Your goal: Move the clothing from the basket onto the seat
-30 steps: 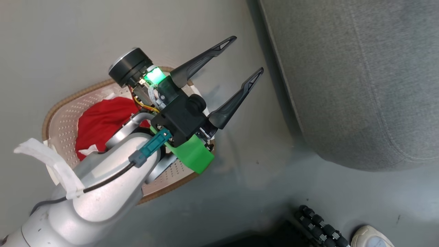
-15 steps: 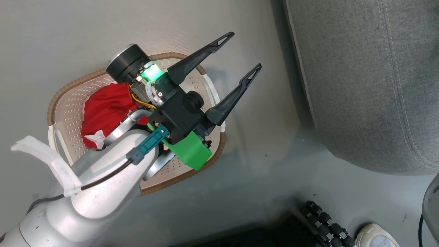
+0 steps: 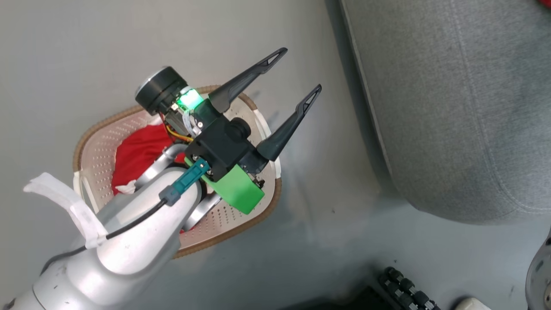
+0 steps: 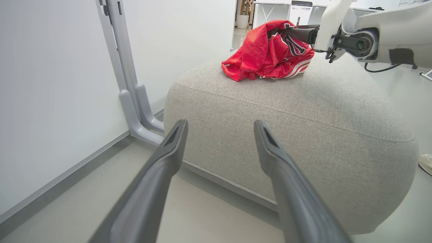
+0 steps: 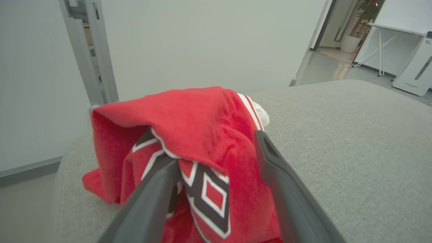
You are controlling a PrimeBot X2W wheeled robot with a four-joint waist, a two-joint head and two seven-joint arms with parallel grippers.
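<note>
Lying by the seat's [image 5: 337, 135] edge, the jersey [image 5: 202, 114] sits between the right gripper's [image 5: 217, 148] open fingers [image 5: 287, 189]. The left gripper [image 3: 300, 69] hangs open over the basket [image 3: 99, 142], which holds red cloth [image 3: 137, 150].

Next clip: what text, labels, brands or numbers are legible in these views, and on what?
Nothing reads in full.
Jersey: black-and-white lettering, crumpled into folds, no letter legible.
White stand: a logo cut off by the picture's edge and a line of small print, both too blurred to read.
</note>
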